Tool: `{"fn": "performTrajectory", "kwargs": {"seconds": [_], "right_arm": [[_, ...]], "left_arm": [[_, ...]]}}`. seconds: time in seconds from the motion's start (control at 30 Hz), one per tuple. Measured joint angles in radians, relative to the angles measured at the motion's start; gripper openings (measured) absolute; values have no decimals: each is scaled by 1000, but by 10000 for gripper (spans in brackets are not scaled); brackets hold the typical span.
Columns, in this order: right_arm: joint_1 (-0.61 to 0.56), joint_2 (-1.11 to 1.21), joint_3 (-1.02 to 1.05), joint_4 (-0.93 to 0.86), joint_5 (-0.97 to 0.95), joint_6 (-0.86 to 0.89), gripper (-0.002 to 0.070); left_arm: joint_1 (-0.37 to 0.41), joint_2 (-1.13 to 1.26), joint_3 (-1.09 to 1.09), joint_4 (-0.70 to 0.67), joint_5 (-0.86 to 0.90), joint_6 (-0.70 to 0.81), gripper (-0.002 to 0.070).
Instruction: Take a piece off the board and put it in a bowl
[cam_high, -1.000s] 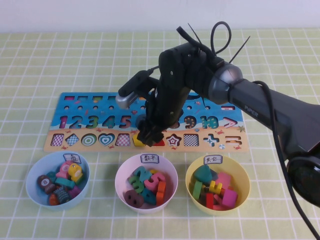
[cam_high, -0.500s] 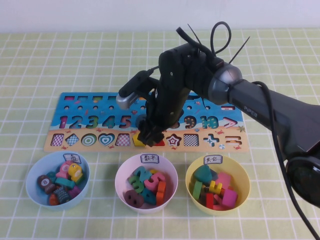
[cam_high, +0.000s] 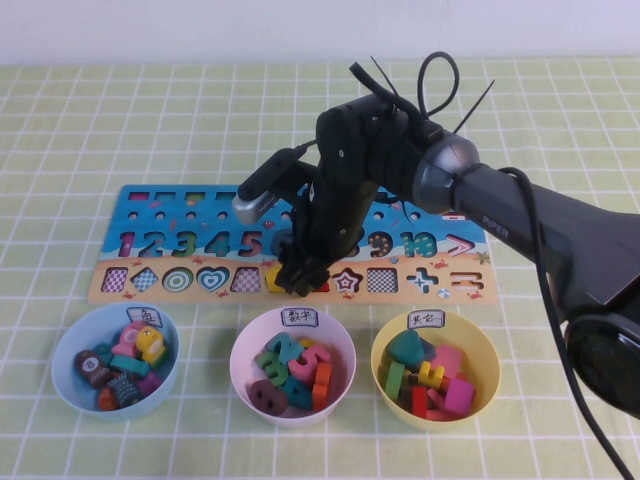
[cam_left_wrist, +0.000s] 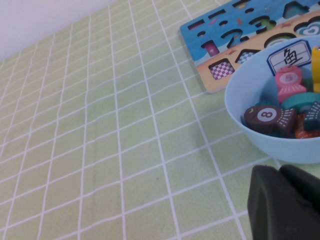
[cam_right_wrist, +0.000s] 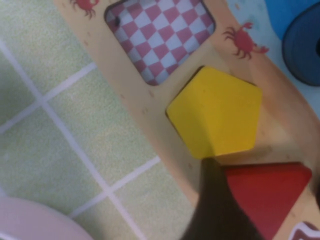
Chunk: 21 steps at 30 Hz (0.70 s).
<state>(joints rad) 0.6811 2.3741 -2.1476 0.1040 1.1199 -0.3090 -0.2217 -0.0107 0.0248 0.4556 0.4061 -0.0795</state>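
Observation:
The red triangle piece (cam_right_wrist: 267, 192) lies in the sandy strip of the blue numeral board (cam_high: 150, 215), next to the yellow pentagon (cam_right_wrist: 215, 112). My right gripper (cam_high: 298, 280) is down on that strip; in the right wrist view it (cam_right_wrist: 265, 190) has one dark finger (cam_right_wrist: 212, 210) pressed against the triangle's side and the other at the frame's edge, shut on it. The arm hides the triangle in the high view. The yellow bowl (cam_high: 376, 365) with a white label stands front right, holding several blocks. My left gripper (cam_left_wrist: 280, 172) is shut and empty beside the light blue bowl (cam_left_wrist: 240, 95).
A light blue bowl (cam_high: 62, 385) and a pale pink bowl (cam_high: 240, 345), both with several pieces, stand in a row with the yellow one in front of the board. The board's other shape slots show checkered or patterned bottoms. The cloth is a green grid.
My right arm has sunk slightly towards the board, covering more of the red triangle. Bowls and board have not moved.

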Motion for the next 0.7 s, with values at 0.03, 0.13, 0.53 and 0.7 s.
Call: {"fn": "performTrajectory", "kwargs": {"seconds": [0.03, 0.13, 0.53, 0.7], "right_arm": [[0, 0, 0, 2, 2, 0, 366], [0, 0, -2, 6, 8, 0, 330], [0, 9, -91, 4, 103, 0, 301], [0, 9, -162, 4, 112, 0, 301]], "left_arm": [[0, 0, 0, 0, 0, 0, -5], [0, 0, 0, 0, 0, 0, -5], [0, 0, 0, 0, 0, 0, -5], [0, 0, 0, 0, 0, 0, -5]]}}
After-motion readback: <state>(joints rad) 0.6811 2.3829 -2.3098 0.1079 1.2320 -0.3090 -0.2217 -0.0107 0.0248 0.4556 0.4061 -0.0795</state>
